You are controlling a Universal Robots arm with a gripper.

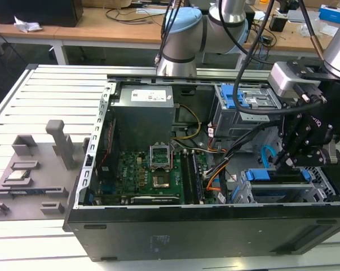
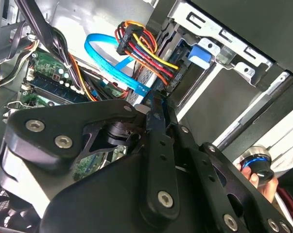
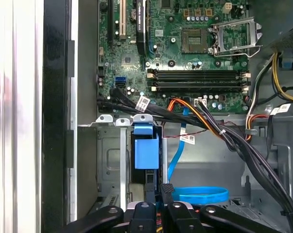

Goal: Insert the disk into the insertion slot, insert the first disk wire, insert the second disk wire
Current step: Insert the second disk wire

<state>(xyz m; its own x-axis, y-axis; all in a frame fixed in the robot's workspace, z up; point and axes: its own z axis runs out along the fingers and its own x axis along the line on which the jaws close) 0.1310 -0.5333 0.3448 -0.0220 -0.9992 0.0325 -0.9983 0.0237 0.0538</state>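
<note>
With the gripper (image 3: pixel 157 190) pinched nearly together at the blue cable (image 3: pixel 197 194) beside the disk (image 1: pixel 274 176), which sits in its slot (image 1: pixel 319 192), a skewed push could bend the connector or snag the wires (image 2: pixel 146 51).

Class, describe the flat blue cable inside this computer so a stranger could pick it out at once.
Look into the open computer case, toward the exterior view's right, where the gripper reaches in. Beside it loops the flat blue cable: a bright ribbon, unlike the bundled black, red and orange wires nearby.
</note>
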